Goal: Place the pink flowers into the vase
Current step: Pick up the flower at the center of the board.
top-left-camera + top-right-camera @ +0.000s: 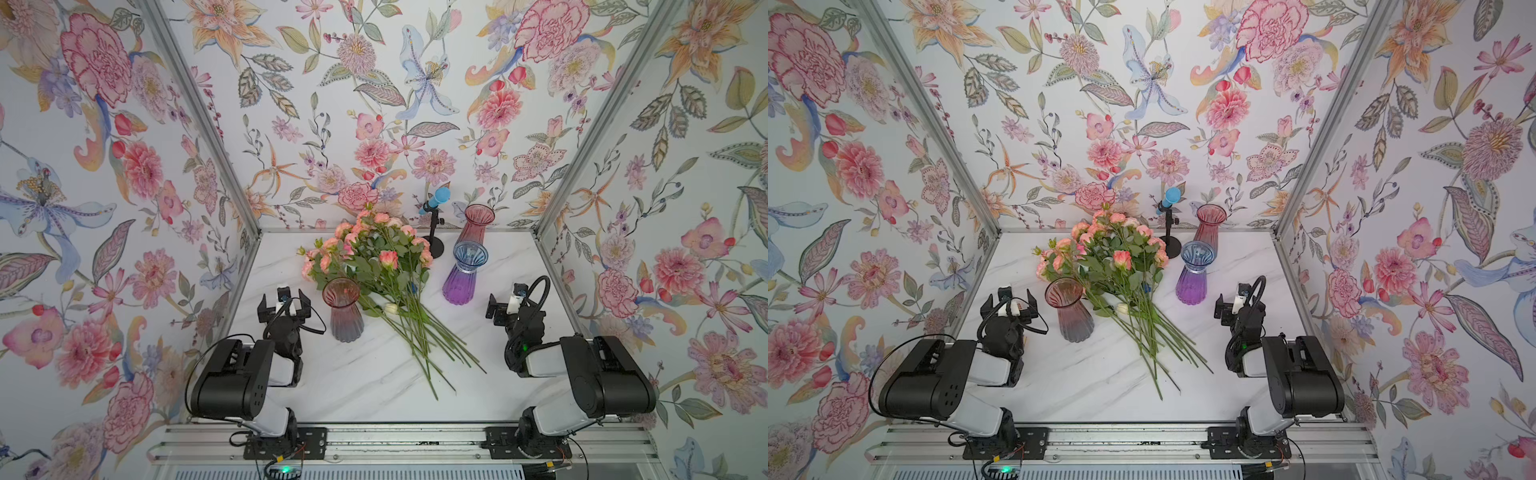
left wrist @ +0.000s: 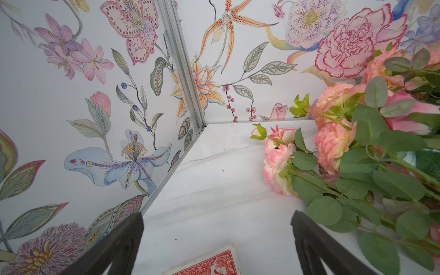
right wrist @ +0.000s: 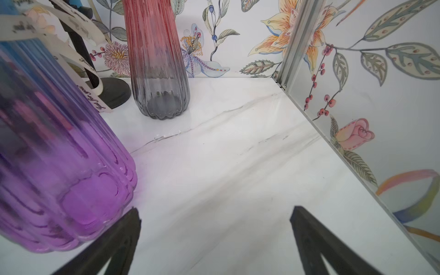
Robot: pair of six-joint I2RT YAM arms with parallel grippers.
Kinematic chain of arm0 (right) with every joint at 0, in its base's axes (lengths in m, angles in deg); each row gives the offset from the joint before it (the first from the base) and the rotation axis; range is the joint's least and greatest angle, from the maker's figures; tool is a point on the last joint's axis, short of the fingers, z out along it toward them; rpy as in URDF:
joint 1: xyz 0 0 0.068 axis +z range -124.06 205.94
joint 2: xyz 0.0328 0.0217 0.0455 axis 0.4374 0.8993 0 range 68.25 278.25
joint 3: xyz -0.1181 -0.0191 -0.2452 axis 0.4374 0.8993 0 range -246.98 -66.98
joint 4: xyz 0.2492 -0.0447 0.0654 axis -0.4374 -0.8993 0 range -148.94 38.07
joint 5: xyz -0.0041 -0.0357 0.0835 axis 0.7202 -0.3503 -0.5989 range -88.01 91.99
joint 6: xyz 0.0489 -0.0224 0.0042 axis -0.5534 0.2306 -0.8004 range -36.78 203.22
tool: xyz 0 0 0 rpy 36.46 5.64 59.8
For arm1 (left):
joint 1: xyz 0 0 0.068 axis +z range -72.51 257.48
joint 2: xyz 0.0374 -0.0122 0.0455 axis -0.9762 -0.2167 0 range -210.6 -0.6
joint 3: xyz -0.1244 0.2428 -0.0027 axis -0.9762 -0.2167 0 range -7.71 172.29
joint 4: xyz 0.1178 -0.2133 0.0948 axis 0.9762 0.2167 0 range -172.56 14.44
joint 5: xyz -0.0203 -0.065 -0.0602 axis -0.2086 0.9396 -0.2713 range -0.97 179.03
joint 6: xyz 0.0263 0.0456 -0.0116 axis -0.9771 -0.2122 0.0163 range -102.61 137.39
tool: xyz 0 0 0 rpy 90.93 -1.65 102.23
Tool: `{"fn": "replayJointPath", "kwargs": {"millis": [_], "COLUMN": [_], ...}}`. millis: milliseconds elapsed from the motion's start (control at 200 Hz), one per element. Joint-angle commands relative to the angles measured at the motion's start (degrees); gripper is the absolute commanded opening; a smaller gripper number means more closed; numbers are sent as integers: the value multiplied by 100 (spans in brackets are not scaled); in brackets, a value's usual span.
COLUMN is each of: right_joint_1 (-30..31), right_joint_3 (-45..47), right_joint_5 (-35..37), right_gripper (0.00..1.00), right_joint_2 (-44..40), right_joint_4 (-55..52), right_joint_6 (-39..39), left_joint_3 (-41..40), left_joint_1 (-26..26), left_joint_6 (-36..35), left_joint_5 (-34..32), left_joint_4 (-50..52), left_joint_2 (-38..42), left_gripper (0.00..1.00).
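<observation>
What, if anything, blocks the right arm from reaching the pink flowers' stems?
Probably nothing, so likely yes. The right gripper is open and empty, and bare table lies between it and the stem ends of the pink flowers; the purple vase stands farther back, off that path.

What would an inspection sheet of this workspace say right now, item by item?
Surface: white marbled table, no spills seen.
Job's things: pink flowers lie bunched on the table, stems toward the robot; near red-grey vase, blue-purple vase, rear red-grey vase upright, empty.
Clutter: blue microphone on stand, red playing card, lettered ribbon.
End effectors: left end effector and right end effector open, holding nothing.
Cables: black hose over right wrist; thin black cable by left wrist.
Surroundings: floral wallpaper walls, aluminium frame posts.
</observation>
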State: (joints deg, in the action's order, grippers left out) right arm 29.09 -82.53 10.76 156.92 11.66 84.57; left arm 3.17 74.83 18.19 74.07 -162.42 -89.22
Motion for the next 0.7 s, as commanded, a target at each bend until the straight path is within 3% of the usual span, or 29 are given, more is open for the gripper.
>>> {"fn": "replayJointPath", "kwargs": {"millis": [0,465,515,560,696], "right_joint_1": [-52,-121,-86,-26,182], "right_joint_3": [-106,-127,-157,-251,-1237], "right_joint_5": [-261,-374,-210,17,724], "right_gripper": [100,99,99,99,99], "right_joint_2": [-9,-24,-64,-204,-836], "right_joint_4": [4,-62,-116,-435,-2701], "right_joint_6": [85,44,44,46,-5], "left_joint_3": [-1,11,-9,-24,275], "left_joint_1": [-42,-35,-41,-84,-82], "left_joint_6": [-91,-80,-12,73,104], "left_joint_5": [77,72,-188,-583,-622], "left_joint_4": [-294,-266,-306,-164,1047], "left_joint_2": [-50,-51,-51,120,892], "left_gripper": [100,100,100,100,100]}}
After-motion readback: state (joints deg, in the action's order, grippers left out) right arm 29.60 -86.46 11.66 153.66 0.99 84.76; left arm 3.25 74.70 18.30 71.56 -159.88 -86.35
